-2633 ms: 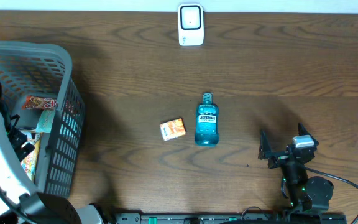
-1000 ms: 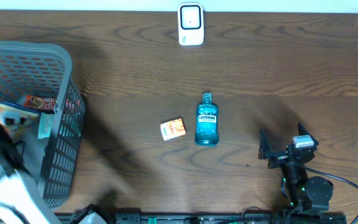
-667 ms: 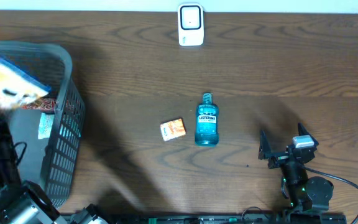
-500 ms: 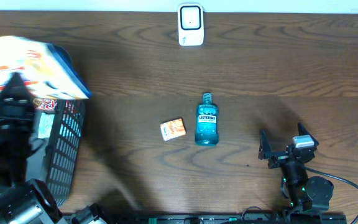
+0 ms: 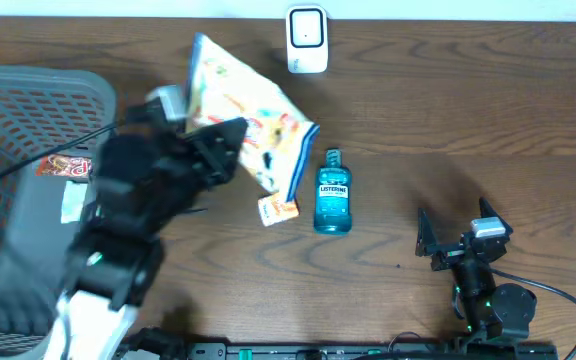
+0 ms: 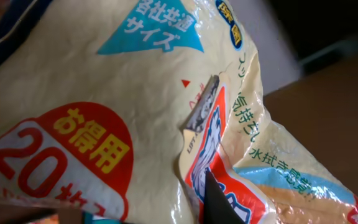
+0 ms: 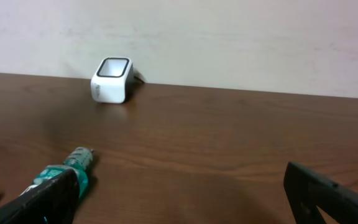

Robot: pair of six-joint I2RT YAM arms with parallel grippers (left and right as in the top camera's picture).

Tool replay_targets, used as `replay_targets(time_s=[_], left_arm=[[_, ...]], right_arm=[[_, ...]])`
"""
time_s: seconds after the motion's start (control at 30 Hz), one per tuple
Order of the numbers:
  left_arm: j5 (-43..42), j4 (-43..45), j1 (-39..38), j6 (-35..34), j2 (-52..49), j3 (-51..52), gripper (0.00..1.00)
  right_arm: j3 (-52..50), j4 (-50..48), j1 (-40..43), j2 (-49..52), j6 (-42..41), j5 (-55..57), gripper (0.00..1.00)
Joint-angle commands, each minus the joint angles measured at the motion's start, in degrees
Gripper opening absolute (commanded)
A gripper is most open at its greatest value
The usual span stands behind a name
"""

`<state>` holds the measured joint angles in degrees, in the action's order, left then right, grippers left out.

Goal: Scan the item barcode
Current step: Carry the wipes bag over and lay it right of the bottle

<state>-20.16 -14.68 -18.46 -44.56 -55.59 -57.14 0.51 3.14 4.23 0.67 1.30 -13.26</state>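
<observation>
The left gripper (image 5: 230,140), clamped on the yellow bag (image 5: 253,105) at upper centre near the scanner (image 5: 307,40), seems mid-presentation, next needing the barcode turned toward the scanner's window; the right gripper (image 5: 454,230) sits wide open, lower right.

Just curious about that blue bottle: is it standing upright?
No, the blue bottle lies on its side on the table, its label facing up.

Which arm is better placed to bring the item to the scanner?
Left. The left gripper is shut on the yellow bag, held up near the white scanner. The right gripper is open and empty, parked far from it.
</observation>
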Motion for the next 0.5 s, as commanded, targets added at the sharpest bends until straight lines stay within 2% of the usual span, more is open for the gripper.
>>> replay_targets(time_s=[0.0,0.1,0.27,0.47], left_arm=[[15.17,0.68,-9.88,3.87,-9.27,-0.83,0.07],[18.43,1.57,-13.81,4.09,-17.2,-0.83,0.07],[18.25,5.6,-17.18,4.09,-29.27,-0.85,0.07],[18.05,9.29,-20.61,5.95,-35.06,-0.85,0.07]], right_arm=[[-0.2,0.04,-0.2,-0.28,0.07,0.02,0.99],[-0.2,0.04,-0.2,-0.28,0.07,0.02,0.99],[-0.2,0.04,-0.2,-0.28,0.07,0.02,0.99],[-0.2,0.04,-0.2,-0.28,0.07,0.02,0.99]])
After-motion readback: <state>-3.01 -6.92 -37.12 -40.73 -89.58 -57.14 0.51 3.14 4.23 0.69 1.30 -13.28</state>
